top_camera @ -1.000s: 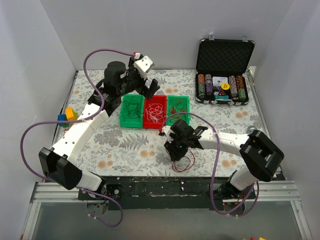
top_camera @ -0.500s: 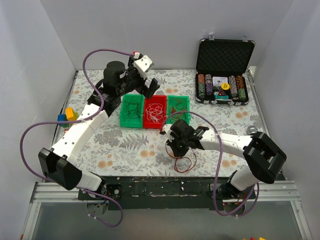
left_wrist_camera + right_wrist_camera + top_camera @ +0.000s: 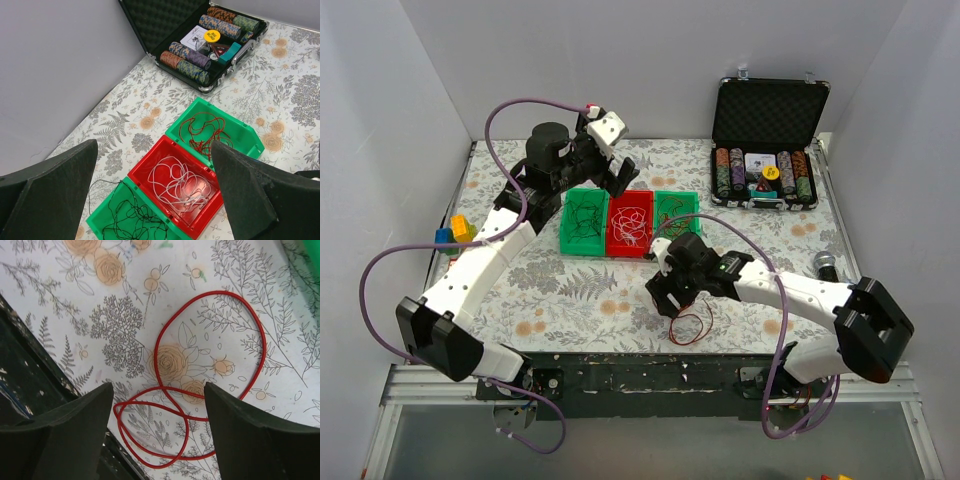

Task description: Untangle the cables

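Note:
A loose red cable point(image 3: 220, 292) lies in loops on the flowered table near the front edge point(image 3: 692, 325). My right gripper point(image 3: 159, 386) hovers just above it, open, with nothing between its fingers; in the top view it point(image 3: 670, 298) sits just left of the loops. Behind stand three bins: a green one with black cable point(image 3: 130, 220), a red one with white cable point(image 3: 182, 182), and a green one with red cable point(image 3: 205, 132). My left gripper point(image 3: 154, 144) hangs open and empty high over the bins point(image 3: 631, 224).
An open black case of poker chips point(image 3: 767, 150) stands at the back right. Coloured blocks point(image 3: 453, 232) sit at the table's left edge. A dark cylindrical object point(image 3: 825, 265) lies at the right. The black front rail point(image 3: 650, 375) runs just beyond the red cable.
My right gripper closed and then opened again over the red cable, which now lies free on the table. The right arm's elbow swung to the right. The left arm stayed still.

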Available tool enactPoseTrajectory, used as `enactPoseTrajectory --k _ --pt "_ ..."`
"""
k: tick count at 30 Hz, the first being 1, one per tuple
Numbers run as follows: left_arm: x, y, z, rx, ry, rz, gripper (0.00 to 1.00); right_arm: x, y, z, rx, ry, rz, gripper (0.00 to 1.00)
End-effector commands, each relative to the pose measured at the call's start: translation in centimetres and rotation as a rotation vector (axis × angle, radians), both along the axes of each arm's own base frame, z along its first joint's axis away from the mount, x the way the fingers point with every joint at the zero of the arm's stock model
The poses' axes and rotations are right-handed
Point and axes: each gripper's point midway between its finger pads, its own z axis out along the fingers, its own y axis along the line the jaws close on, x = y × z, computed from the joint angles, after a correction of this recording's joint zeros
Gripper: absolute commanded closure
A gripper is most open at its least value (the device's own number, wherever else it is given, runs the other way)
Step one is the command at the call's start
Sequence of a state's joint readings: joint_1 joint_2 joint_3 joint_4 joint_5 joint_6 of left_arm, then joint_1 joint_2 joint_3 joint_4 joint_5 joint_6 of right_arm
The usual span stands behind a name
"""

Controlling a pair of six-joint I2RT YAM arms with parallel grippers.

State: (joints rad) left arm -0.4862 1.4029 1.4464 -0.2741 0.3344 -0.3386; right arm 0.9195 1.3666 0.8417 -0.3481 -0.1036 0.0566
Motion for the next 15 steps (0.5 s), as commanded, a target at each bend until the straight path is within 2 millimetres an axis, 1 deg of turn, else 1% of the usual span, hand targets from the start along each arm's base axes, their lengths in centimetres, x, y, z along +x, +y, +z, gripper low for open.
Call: enactPoseTrajectory --k 1,7,12,15 --pt "-1.3 0.5 2.2 -0.023 -0.06 -0.02 0.02 -1.6 -0.4 -0.3 -0.016 0.067 0.042 0.15" --pt "-1.2 0.5 2.1 -0.023 -0.06 -0.02 0.02 -1.5 -1.2 -2.3 -0.103 0.092 0.049 0.12" --pt "-1.1 0.5 2.0 -0.019 -0.06 -0.016 0.02 -2.6 -1.3 -4.2 -0.164 0.166 0.049 0.11" --pt "-1.0 0.5 1.8 -0.016 -0.057 -0.018 0.02 -3.0 -1.7 -4.9 -0.203 0.176 0.039 0.11"
